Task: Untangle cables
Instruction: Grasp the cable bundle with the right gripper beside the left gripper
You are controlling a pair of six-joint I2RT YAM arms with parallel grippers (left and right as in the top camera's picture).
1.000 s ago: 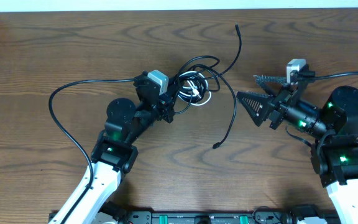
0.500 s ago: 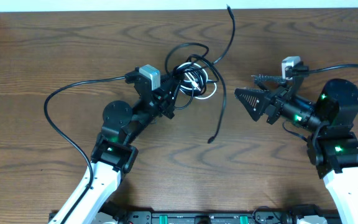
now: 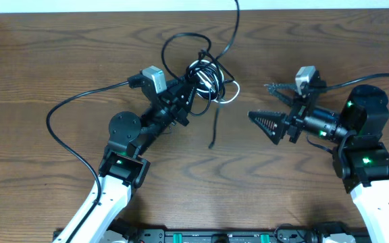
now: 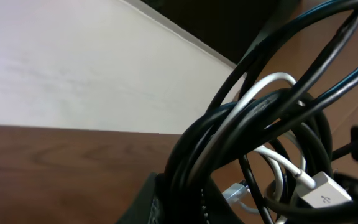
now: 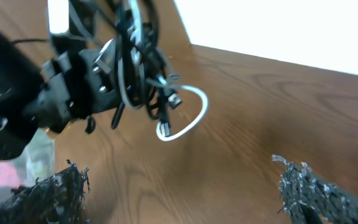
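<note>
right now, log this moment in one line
left end effector: shut on cables | right end effector: open, off cables | cables tangled

The cables (image 3: 204,73) are bunched behind the middle of the worktop (image 3: 59,54), caught in the jaws of the left gripper (image 3: 189,93), which reaches in from the front left. One strand runs to the far edge and another trails frontward. The right gripper (image 3: 270,106) is to their right, apart, jaws spread toward them.

Even, bright overhead light; right wrist view blurred, backgrounds overexposed white
</note>
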